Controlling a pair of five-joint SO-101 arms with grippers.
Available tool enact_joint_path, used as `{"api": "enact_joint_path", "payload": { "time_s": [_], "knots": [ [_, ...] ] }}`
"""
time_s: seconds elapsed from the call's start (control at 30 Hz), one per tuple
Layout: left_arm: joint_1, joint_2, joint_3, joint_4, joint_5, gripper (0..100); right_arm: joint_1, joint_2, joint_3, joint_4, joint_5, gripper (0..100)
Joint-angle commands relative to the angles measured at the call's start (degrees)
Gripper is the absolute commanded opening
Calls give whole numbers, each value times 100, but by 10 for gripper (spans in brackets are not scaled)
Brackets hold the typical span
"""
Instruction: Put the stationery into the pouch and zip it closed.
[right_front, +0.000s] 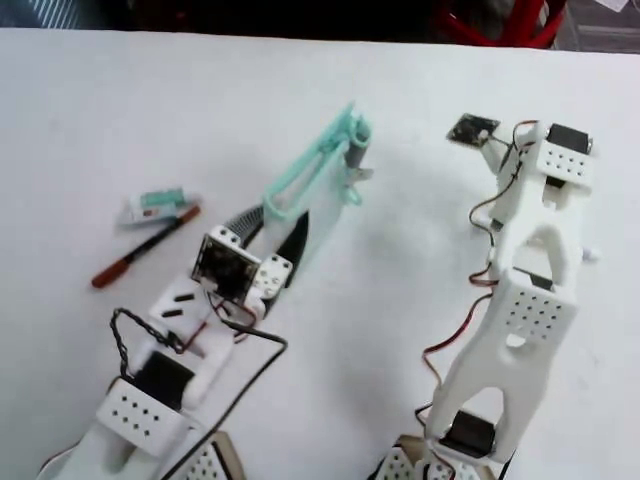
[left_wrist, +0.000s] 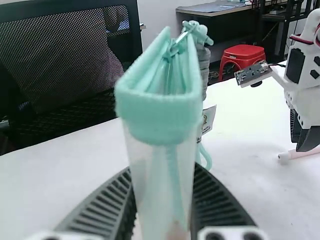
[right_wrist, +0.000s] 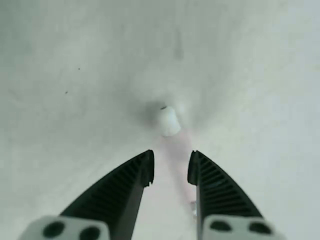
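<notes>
My left gripper (right_front: 272, 238) is shut on the lower end of a translucent pouch (right_front: 318, 180) with mint-green trim, holding it off the table. In the left wrist view the pouch (left_wrist: 160, 110) stands upright between the fingers, its zipper pull (left_wrist: 192, 30) at the far end. A red pen (right_front: 145, 247) and a small eraser (right_front: 155, 205) lie on the table to the left of the pouch. My right gripper (right_wrist: 170, 162) points down at the table, open by a narrow gap, its fingers straddling a pink pen with a white tip (right_wrist: 168, 121). That pen (left_wrist: 297, 152) lies under the right arm (right_front: 530, 300).
The white table (right_front: 400, 320) has free room between the two arms and toward the back. A black mesh chair (left_wrist: 65, 60) and a red stool (left_wrist: 245, 52) stand beyond the table's far edge. Cables trail beside each arm's base.
</notes>
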Motion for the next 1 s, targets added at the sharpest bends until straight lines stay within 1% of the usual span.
{"api": "enact_joint_path", "payload": {
  "time_s": [0.0,0.1,0.23,0.27,0.33,0.4,0.6,0.67,0.77,0.97],
  "knots": [
    [-57,-13,-79,-88,0,124,57,-347,149,-532,149,120],
    [-57,-13,-79,-88,0,124,136,-145,246,-963,149,120],
    [-57,-13,-79,-88,0,124,163,259,193,-1033,158,115],
    [-57,-13,-79,-88,0,124,163,303,193,-1103,158,94],
    [-57,-13,-79,-88,0,124,189,303,193,-1262,158,12],
    [-57,-22,-79,-88,0,124,242,277,185,-1253,158,35],
    [-57,-31,-79,-88,0,124,242,154,193,-769,193,24],
    [-57,-31,-79,-88,0,124,242,136,193,-576,193,59],
    [-57,-31,-79,-79,0,124,251,119,193,-514,193,144],
    [-57,-31,-79,-79,0,124,268,127,237,-523,193,154]
  ]
}}
